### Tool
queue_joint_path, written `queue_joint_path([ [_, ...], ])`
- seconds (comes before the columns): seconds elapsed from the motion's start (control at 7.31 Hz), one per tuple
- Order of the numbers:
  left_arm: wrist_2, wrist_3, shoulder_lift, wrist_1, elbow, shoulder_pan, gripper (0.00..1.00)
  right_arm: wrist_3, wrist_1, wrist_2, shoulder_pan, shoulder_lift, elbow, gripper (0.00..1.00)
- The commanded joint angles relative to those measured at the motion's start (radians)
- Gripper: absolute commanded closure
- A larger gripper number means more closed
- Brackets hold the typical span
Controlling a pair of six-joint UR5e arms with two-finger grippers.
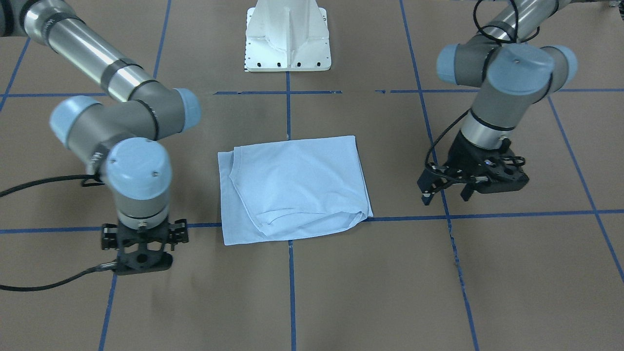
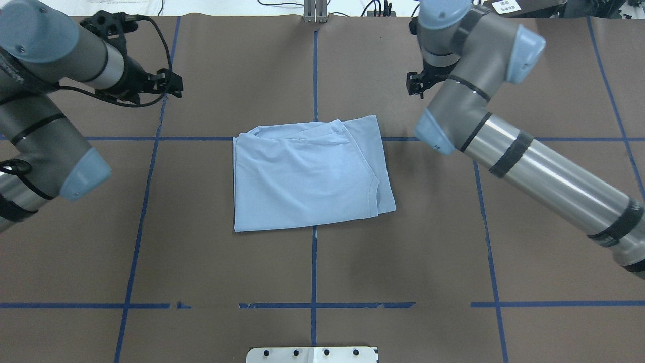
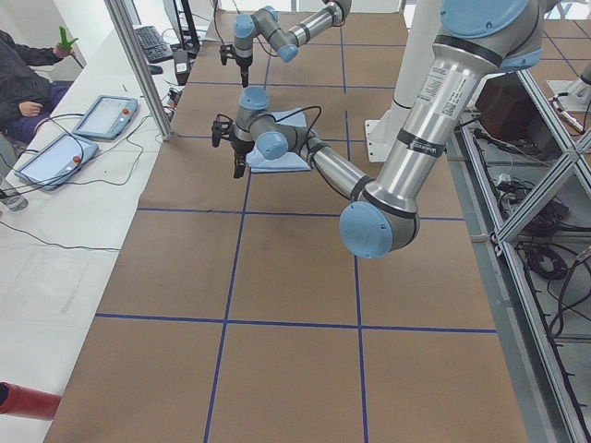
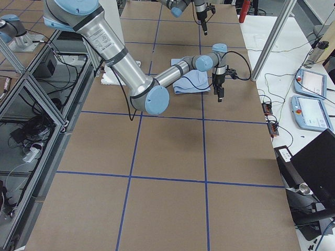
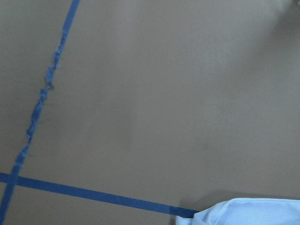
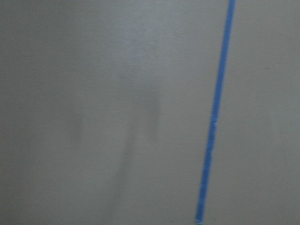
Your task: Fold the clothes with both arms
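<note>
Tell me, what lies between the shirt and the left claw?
Only bare brown table with blue tape lines separates T-shirt and left gripper, front-facing view.

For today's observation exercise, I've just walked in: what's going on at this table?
The pale blue T-shirt lies folded into a rough rectangle on the table, nothing holding it. The left gripper hangs open off one side of it, the right gripper off the other; that one is open too.
</note>
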Motion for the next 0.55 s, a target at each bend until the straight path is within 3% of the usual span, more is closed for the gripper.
queue_joint_path([
  [0.0,-0.083,0.351,0.102,0.011,0.005,-0.203,0.0,-0.243,-0.003,0.221,0.229,-0.177,0.146,0.0],
  [0.27,-0.147,0.724,0.144,0.109,0.034,-0.377,0.0,-0.473,-0.003,0.426,0.425,-0.334,0.189,0.0],
  [0.41,-0.225,0.876,0.205,0.108,0.051,-0.46,0.0,-0.582,-0.002,0.531,0.523,-0.42,0.203,0.0],
])
